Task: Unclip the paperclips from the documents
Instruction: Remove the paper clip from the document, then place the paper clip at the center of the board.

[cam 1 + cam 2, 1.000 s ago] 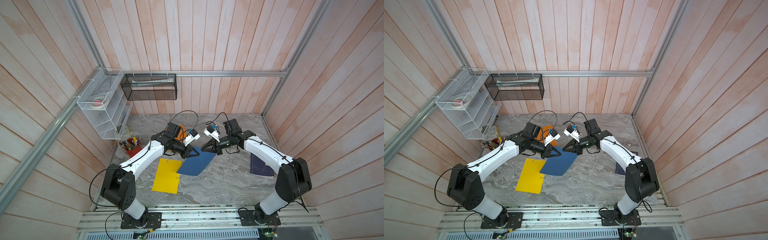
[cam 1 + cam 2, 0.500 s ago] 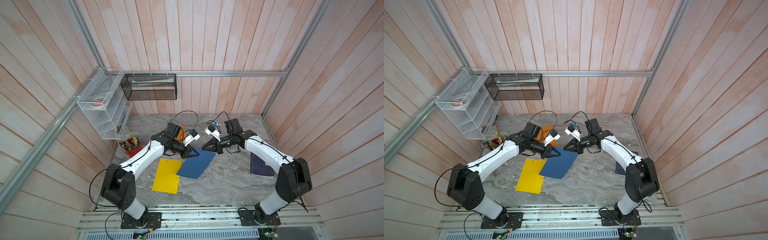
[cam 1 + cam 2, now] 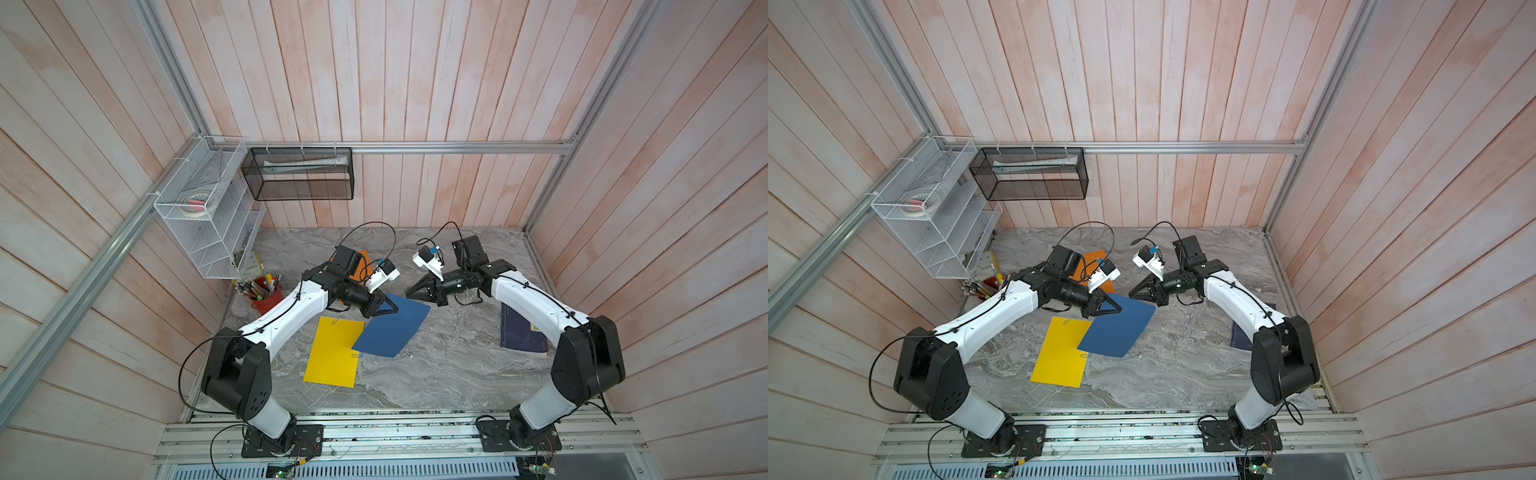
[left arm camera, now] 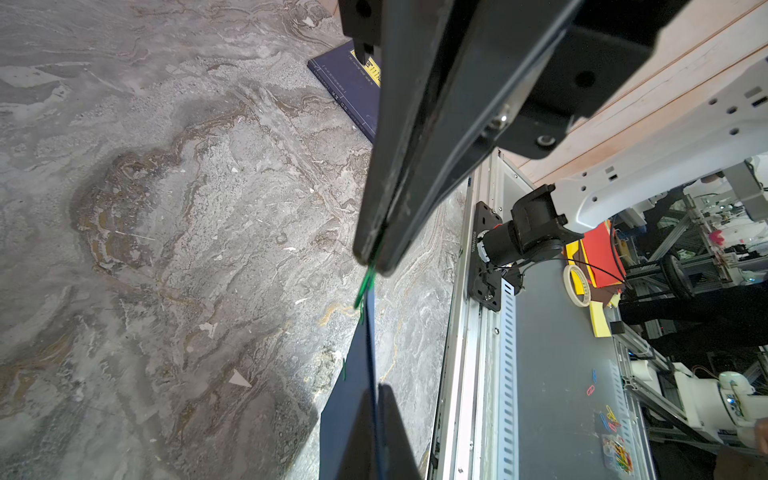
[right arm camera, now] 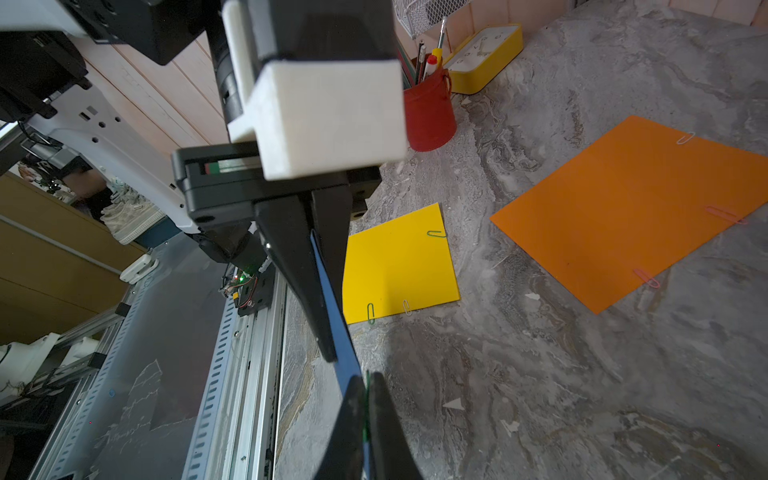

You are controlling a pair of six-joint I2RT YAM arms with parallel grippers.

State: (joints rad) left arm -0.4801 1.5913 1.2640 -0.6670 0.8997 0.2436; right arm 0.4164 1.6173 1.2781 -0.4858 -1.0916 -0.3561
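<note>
The dark blue sheet (image 3: 390,334) lies near the middle of the table (image 3: 449,374); its 11 o'clock corner is held off the surface by the left gripper (image 3: 392,309), whose jaws are pressed together on the paper. The right gripper (image 3: 409,294), reaching in from 2 o'clock, is pinched shut on a green paperclip (image 4: 365,286) at the sheet's raised far edge; in the left wrist view the clip's free end meets the paper, and I cannot tell whether it has slid clear.

The sheet looks thin, light and floppy; it would likely sag or crease unless held close beside the clip. The clip is a tiny springy wire loop, slick and apt to twist in a grip; it is best taken by the bend that sticks past the edge and drawn off along the paper's plane.

The yellow sheet (image 3: 334,353) lies flat at the blue one's 8 o'clock, partly under it, with a green clip (image 5: 436,234) at one corner and two more along an edge; the orange sheet (image 5: 623,208), at 11 o'clock, carries a pink clip (image 5: 646,277) among its three.
</note>
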